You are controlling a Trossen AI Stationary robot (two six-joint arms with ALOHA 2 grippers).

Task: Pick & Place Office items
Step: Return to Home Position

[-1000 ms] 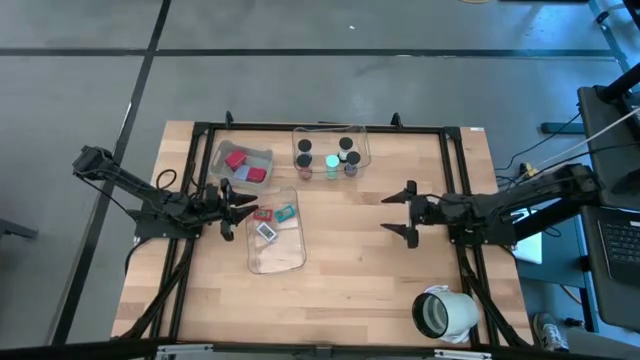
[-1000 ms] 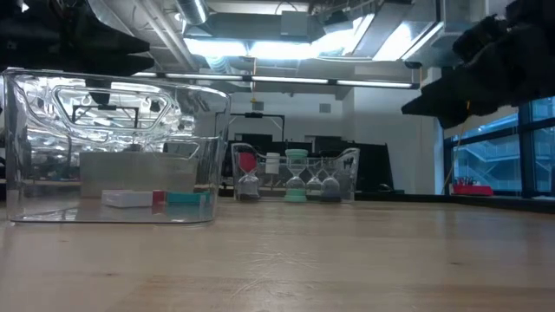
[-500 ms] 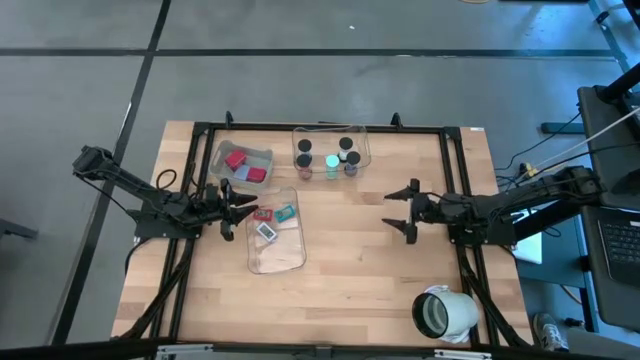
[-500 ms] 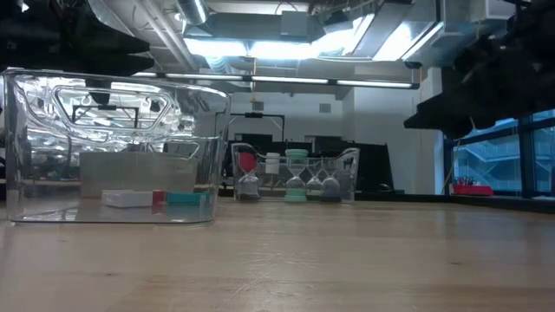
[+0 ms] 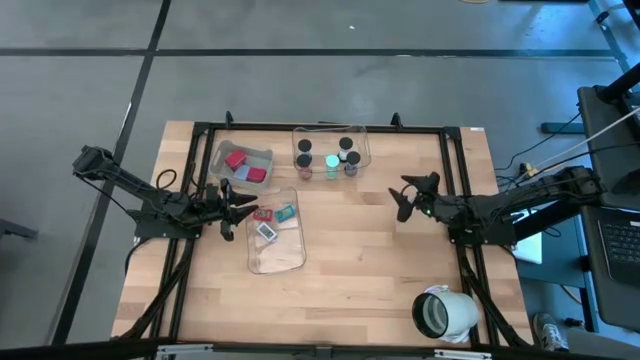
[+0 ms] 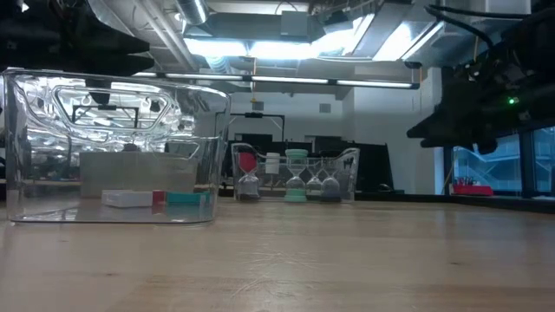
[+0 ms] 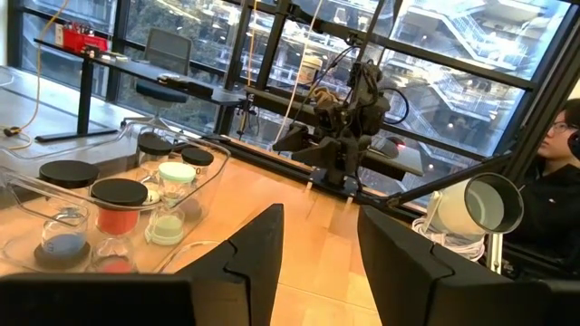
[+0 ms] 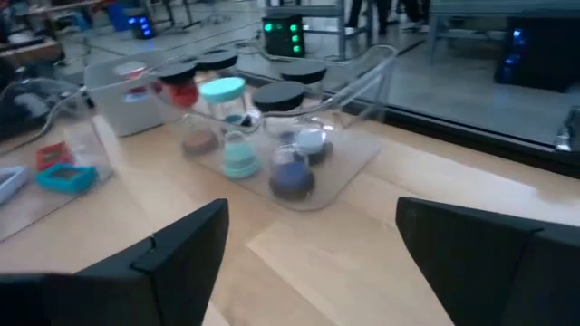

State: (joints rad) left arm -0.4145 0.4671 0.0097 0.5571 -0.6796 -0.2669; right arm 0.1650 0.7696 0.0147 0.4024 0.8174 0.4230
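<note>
The office items sit in two clear bins and one grey bin. Red blocks (image 5: 241, 164) lie in the far-left bin. Black-capped cylinders and a cyan-topped one (image 5: 331, 158) stand in the far middle bin (image 8: 272, 136). A red piece, a teal block (image 5: 285, 213) and a white tag (image 5: 266, 232) lie in the near bin (image 6: 113, 147). My left gripper (image 5: 243, 208) hovers open at that bin's left rim, holding nothing (image 7: 317, 263). My right gripper (image 5: 406, 197) hangs open over bare table right of centre, pointing at the cylinder bin (image 8: 313, 263).
A large grey-white roll (image 5: 445, 312) lies at the table's near right corner. A black frame (image 5: 320, 128) runs around the work area. Bare wood lies between the bins and my right gripper. A person (image 7: 557, 172) sits beyond the table.
My right gripper has drawn a little toward the far edge and turned about, from pointing toward the table's left to pointing toward the cylinder bin. The left arm and all the items have stayed where they were.
</note>
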